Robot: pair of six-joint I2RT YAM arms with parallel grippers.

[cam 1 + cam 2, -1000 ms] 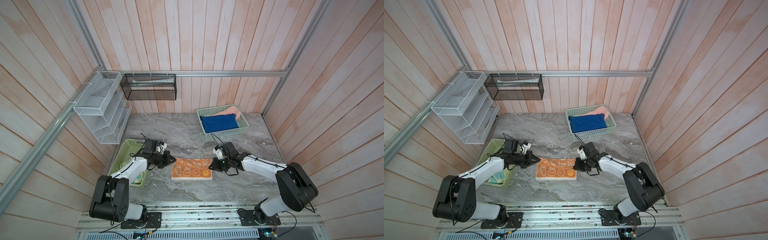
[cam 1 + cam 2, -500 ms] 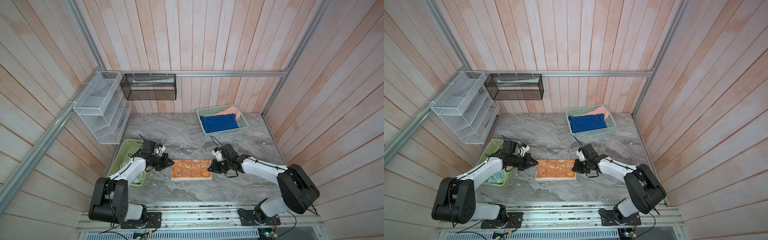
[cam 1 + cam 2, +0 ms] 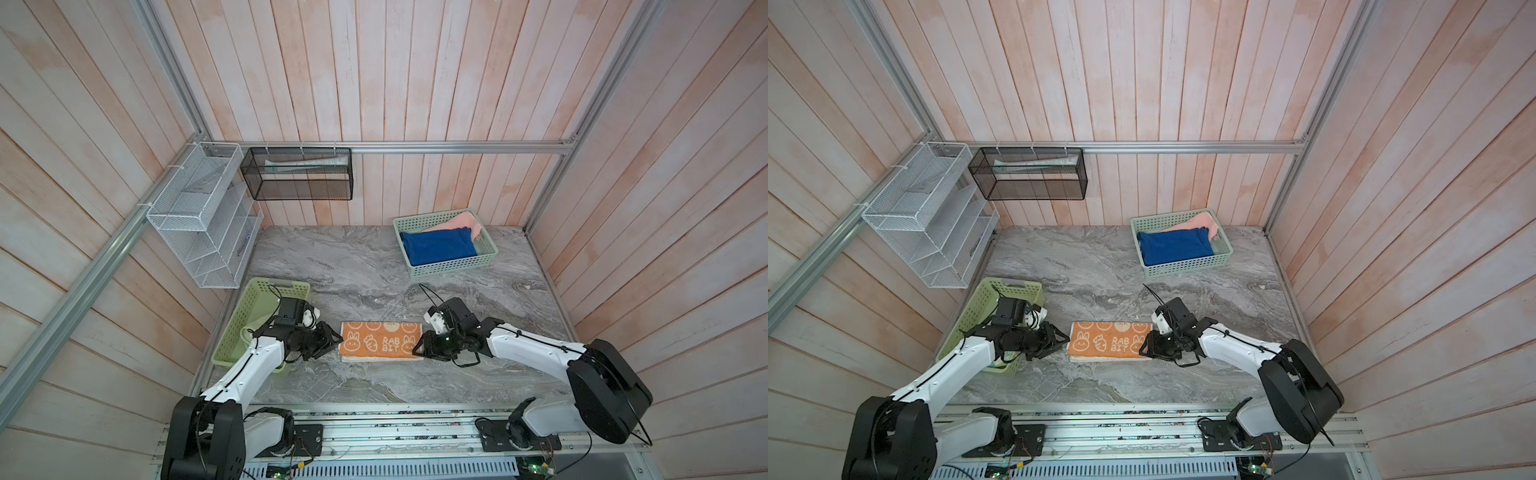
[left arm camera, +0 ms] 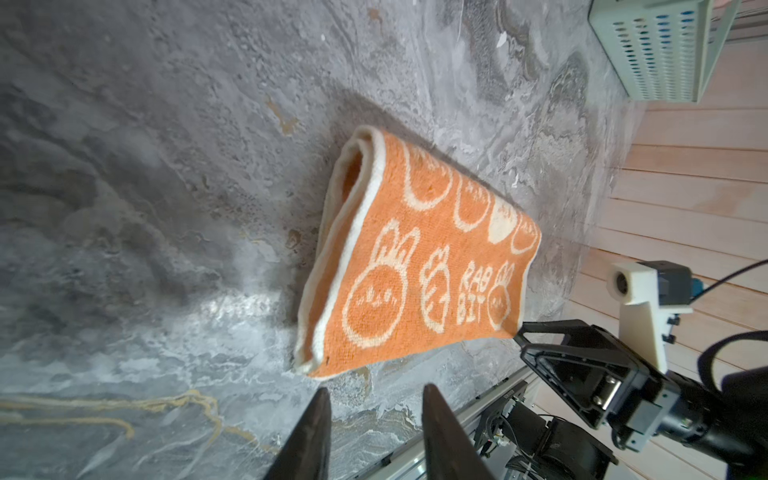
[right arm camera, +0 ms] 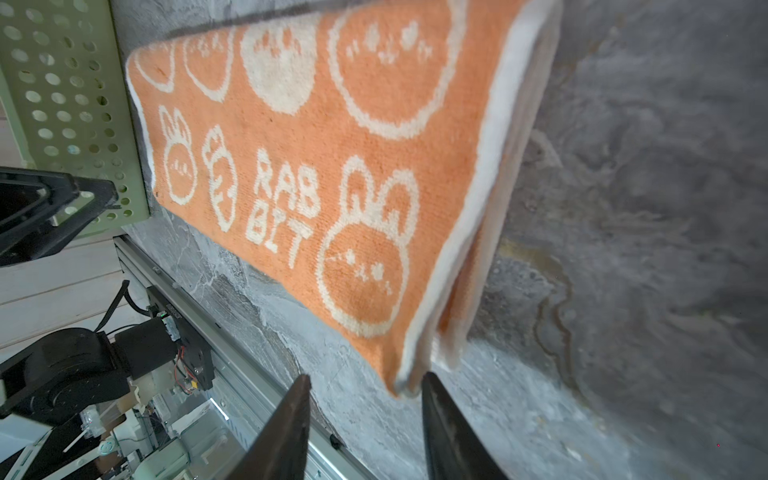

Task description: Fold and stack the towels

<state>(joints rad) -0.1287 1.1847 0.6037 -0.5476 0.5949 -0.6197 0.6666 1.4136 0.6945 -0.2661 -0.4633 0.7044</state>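
- Letting go is what just happened. The left gripper [image 3: 336,343] and the right gripper [image 3: 417,347] were shut tight a moment ago. Now both have their fingers a little way apart, with nothing pinched.
- Before, they were up at the far edge of the orange bunny towel [image 3: 382,340]. Now they sit low by its near edge, one at each short end.
- The towel lies flat on the gray table [image 3: 353,266], folded over once into a long strip. The left wrist view shows two layers at its end.
- In the right wrist view, a towel corner is right by the fingertips [image 5: 428,386]. The gap is much wider than the cloth, so it looks loose.
- I think the first fold is done. The strip is long, so it likely needs one more fold before it joins the pile.
- The blue towel [image 3: 438,248] is already in the far basket [image 3: 453,268], and the pink towel [image 3: 457,222] peeks out behind it.
- Another green basket [image 3: 241,316] sits close by the left arm. The arm hides most of the inside, so I cannot tell what is in it.
- Both grippers are very near the towel ends, so a bump could drag the fold open.
- The wire racks [image 3: 199,216] hang on the wall, well away.
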